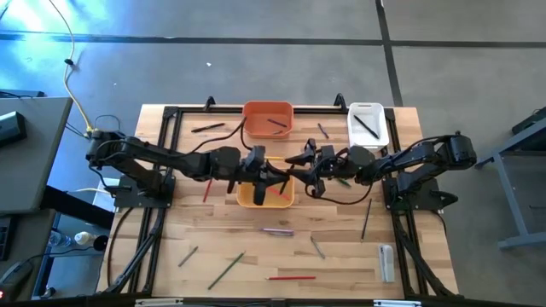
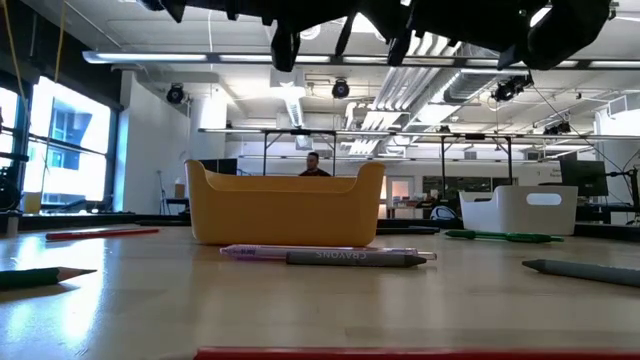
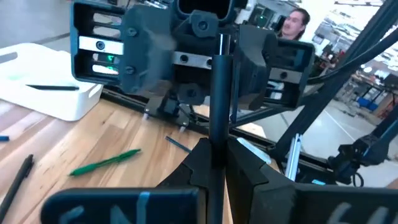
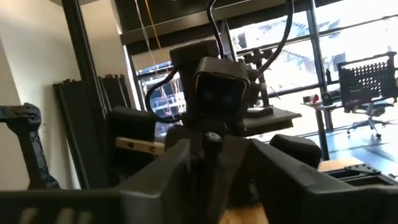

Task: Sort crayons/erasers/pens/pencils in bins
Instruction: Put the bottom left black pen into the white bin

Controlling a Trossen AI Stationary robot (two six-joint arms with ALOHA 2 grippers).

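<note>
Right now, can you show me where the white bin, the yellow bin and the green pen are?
white bin (image 1: 380, 134): high view, its right rim.
yellow bin (image 2: 285, 212): low view, its front wall.
green pen (image 3: 104, 162): left wrist view, mid-barrel.

The only readable lettering is the word "CRAYONS", printed upside down along a grey crayon (image 2: 355, 259) lying on the surface at lower centre of the low view (just in front of the yellow-orange bin (image 2: 285, 205)). No other view carries legible text.
</note>
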